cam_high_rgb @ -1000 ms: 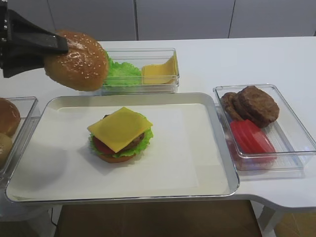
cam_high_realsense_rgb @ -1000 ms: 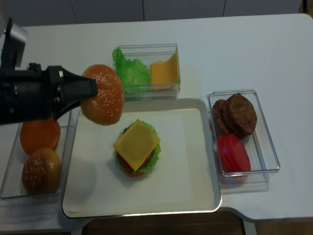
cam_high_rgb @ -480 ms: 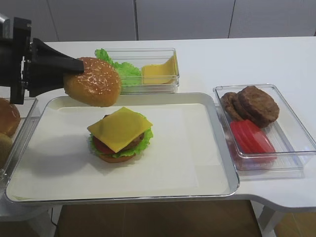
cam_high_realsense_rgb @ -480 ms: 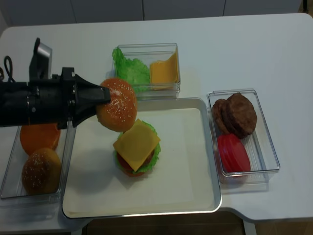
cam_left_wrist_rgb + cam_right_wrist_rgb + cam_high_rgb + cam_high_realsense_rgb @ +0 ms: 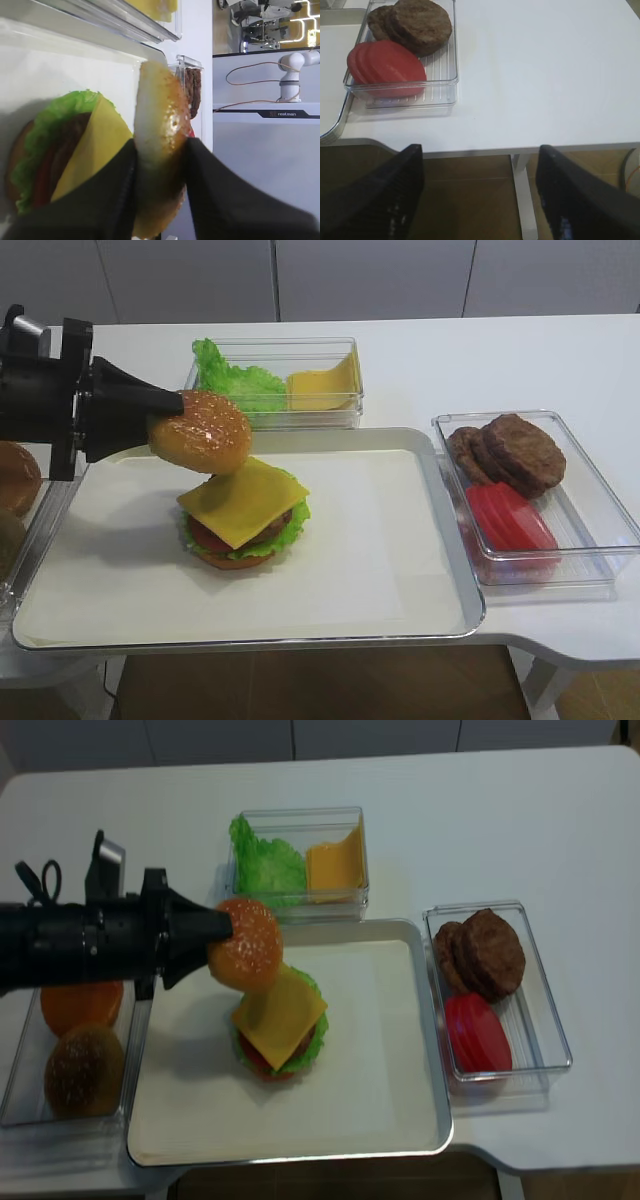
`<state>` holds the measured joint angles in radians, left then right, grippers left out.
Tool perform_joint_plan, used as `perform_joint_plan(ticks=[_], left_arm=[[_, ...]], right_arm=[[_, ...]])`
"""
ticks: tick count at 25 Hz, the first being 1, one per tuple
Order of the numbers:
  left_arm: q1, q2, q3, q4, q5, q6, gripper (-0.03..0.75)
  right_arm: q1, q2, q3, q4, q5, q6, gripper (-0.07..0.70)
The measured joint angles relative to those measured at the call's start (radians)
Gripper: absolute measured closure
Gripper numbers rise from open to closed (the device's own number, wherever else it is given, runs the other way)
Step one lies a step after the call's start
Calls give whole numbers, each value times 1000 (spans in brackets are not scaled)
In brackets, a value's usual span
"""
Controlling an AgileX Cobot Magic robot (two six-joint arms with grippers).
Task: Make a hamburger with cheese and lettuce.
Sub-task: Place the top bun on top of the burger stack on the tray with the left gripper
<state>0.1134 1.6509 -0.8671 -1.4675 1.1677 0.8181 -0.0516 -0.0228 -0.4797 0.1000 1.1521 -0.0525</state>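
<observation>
- The hamburger (image 5: 243,518), unfinished, sits flat at centre-left of the tray (image 5: 440,540), its cheese (image 5: 243,500) square turned corner-forward over the lettuce (image 5: 285,528).
- Reaching level from the left edge, the left gripper (image 5: 178,420) pinches the sesame top bun (image 5: 202,432) above the stack's upper-left corner, dome tilted.
- The right gripper (image 5: 480,195) hangs with fingers spread, empty, beyond the table edge.

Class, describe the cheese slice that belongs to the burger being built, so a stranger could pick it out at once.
Start at the big metal tray in the middle of the white table. On it sits the hamburger, and the cheese is its topmost layer. It lies flat and square, corners overhanging the lettuce, unlike the bent yellow slices standing in the clear box behind.
</observation>
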Motion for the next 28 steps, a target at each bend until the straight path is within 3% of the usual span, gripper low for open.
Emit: perform_joint_plan(ticks=[9, 28], left_arm=[[-84, 11, 0, 50, -6, -2, 504], [-117, 13, 0, 56, -6, -28, 507]], right_arm=[[0, 0, 0, 0, 0, 0, 99], [0, 0, 0, 0, 0, 1, 99]])
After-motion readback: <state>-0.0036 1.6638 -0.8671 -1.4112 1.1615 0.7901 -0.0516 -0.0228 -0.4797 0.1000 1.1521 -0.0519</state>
